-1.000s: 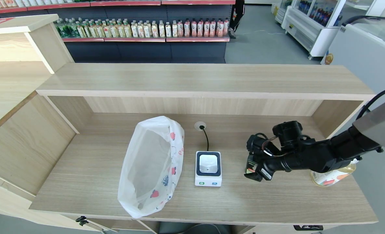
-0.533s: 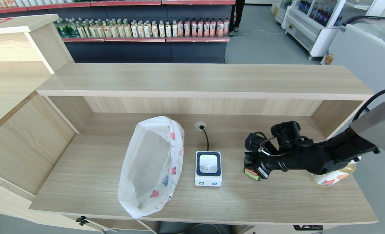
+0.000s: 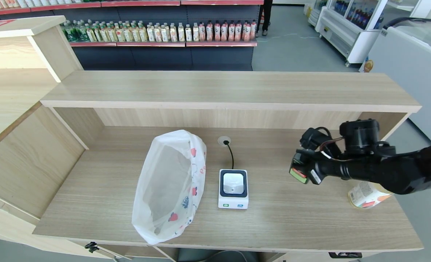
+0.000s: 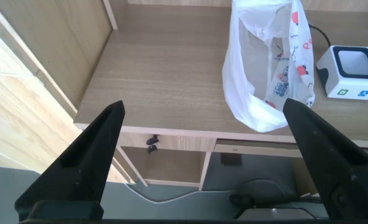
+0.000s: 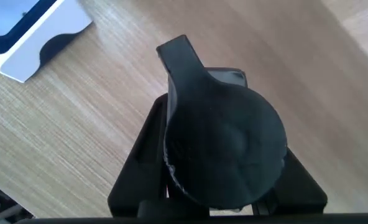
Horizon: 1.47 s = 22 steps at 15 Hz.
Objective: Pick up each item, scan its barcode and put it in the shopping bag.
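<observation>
My right gripper [image 3: 300,171] is shut on a small black container [image 3: 297,172] with a red and green label, held above the counter to the right of the white barcode scanner [image 3: 233,188]. In the right wrist view the container's round black lid [image 5: 224,143] sits between the fingers [image 5: 137,180], and the scanner [image 5: 28,28] is off to one side. The white printed shopping bag [image 3: 170,182] lies open left of the scanner. My left gripper [image 4: 204,109] hangs open and holds nothing, off the counter's front left edge, with the bag [image 4: 268,68] ahead of it.
A white and orange can [image 3: 364,194] stands near the counter's right edge, partly hidden under my right arm. The scanner's cable [image 3: 230,151] runs back to a hole in the counter. A raised shelf [image 3: 230,89] spans the back, with side walls at both ends.
My right arm has lifted the black container and carried it to the right and back, away from the scanner. The bag, the scanner and the can have stayed put.
</observation>
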### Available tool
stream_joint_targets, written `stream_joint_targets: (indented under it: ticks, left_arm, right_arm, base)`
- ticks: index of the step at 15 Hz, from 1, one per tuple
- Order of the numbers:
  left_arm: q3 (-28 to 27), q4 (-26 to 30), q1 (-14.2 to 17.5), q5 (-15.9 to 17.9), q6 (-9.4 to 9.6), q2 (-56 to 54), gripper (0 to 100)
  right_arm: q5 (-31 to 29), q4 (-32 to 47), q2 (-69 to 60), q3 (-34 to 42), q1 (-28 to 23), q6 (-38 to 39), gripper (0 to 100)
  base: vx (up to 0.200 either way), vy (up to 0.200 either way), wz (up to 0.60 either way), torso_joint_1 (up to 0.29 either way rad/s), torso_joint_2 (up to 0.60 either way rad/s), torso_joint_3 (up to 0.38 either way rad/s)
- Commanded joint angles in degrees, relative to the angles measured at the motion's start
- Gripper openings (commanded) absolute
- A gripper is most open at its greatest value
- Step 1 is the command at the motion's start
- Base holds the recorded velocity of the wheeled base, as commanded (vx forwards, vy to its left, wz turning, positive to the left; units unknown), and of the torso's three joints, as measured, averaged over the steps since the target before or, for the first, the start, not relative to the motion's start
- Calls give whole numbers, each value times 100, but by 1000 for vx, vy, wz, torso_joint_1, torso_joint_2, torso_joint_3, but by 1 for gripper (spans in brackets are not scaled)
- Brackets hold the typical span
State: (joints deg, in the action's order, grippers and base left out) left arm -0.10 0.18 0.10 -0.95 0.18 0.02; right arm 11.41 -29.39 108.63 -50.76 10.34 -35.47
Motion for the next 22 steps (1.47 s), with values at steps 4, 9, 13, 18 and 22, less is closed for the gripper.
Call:
stream_joint_targets:
  ticks: [4, 9, 13, 18, 22]
  left_arm:
    - [1, -1, -1, -2, -1, 6, 100]
    - [1, -1, -1, -2, -1, -2, 100]
    - [1, -1, -1, -2, -1, -2, 100]
    - [1, -1, -1, -2, -1, -2, 100]
    - [1, -1, -1, -2, -1, -2, 100]
  right_arm:
    - [889, -647, -2311, 1640, -867, -1937, 0]
    - [6154, 707, -2232, 1552, -1631, -9706, 0]
    - [5785, 3414, -1810, 1323, -568, -12953, 0]
    - [5794, 2842, -993, 849, 803, -12953, 0]
    - [5794, 2667, -518, 559, 1322, -12953, 0]
  base:
    - [0, 0, 0, 0, 0, 0]
    - [0, 0, 0, 0, 0, 0]
    - [0, 0, 0, 0, 0, 0]
    - [0, 0, 0, 0, 0, 0]
    - [0, 0, 0, 0, 0, 0]
